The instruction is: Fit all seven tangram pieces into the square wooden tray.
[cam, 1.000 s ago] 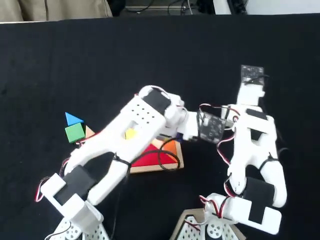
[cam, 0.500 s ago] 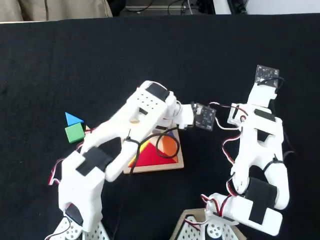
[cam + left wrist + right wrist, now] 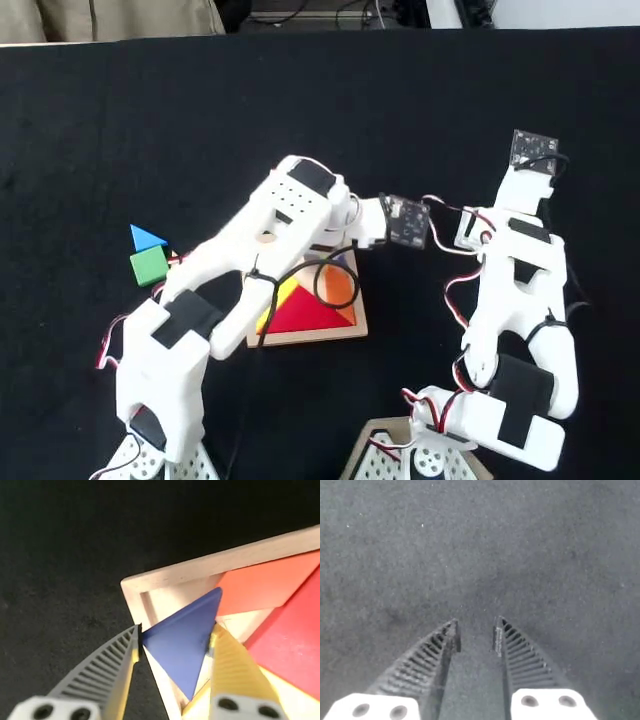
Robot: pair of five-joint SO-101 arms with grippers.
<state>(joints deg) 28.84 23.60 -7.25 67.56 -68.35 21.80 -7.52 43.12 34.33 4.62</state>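
The blue triangle (image 3: pixel 182 645) is a flat, deep-blue piece with crisp edges, one tip pointing toward the orange piece (image 3: pixel 270 587). The left jaws are opening around it and letting it go, at a corner of the square wooden tray (image 3: pixel 200 565). A red piece (image 3: pixel 295 645) lies in the tray just beside them. The right jaws stand slightly parted, holding nothing, above the black bench (image 3: pixel 470 540)
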